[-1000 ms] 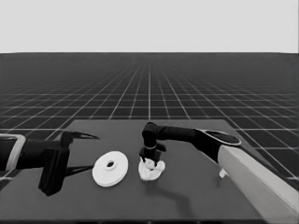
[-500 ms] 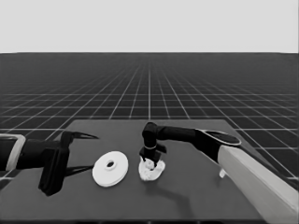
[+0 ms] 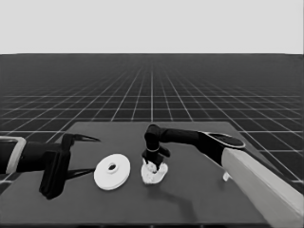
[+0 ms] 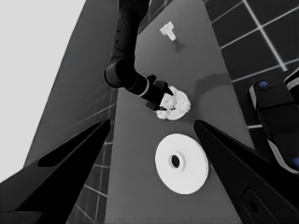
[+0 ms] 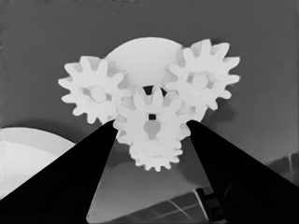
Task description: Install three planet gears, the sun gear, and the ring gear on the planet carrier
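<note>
The smaller round part point(image 3: 160, 177) lies mid-table with several small toothed gears on it. In the right wrist view one gear point(image 5: 92, 92) sits on one side of the smaller round part point(image 5: 140, 55), another gear point(image 5: 201, 80) on the other, and a third point(image 5: 154, 157) farthest from the camera. The sun gear point(image 5: 150, 119), with a square hole, is over the centre. My right gripper point(image 3: 153, 163) point(image 5: 150, 126) stands over it, its fingers touching the gear's teeth on both sides. The larger round part point(image 3: 112, 172) point(image 4: 189, 164) lies flat just left. My left gripper point(image 3: 88, 156) waits open at the table's left end.
A thin white piece point(image 3: 226, 177) point(image 4: 167, 31) lies on the table's right side, close under my right forearm. Dark machinery with blue lights point(image 4: 275, 116) shows past the table's edge in the left wrist view.
</note>
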`<state>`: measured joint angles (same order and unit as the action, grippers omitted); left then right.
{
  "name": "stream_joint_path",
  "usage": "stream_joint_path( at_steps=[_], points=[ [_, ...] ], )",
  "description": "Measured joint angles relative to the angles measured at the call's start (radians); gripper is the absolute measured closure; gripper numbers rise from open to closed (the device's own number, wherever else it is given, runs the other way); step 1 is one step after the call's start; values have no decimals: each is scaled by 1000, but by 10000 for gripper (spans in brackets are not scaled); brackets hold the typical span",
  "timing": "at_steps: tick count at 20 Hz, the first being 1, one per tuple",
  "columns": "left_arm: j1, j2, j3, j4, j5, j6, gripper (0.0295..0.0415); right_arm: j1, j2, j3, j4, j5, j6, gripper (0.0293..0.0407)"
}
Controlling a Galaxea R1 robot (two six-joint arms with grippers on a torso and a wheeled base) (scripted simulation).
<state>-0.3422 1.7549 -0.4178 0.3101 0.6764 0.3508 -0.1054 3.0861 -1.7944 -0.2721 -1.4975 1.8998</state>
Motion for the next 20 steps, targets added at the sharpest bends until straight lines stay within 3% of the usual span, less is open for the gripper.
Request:
stream_joint_path(
  at_steps=[20],
  points=[
    [0, 0, 0, 0, 0, 0, 326, 0, 0, 0, 0, 0, 209, 388]
  ],
)
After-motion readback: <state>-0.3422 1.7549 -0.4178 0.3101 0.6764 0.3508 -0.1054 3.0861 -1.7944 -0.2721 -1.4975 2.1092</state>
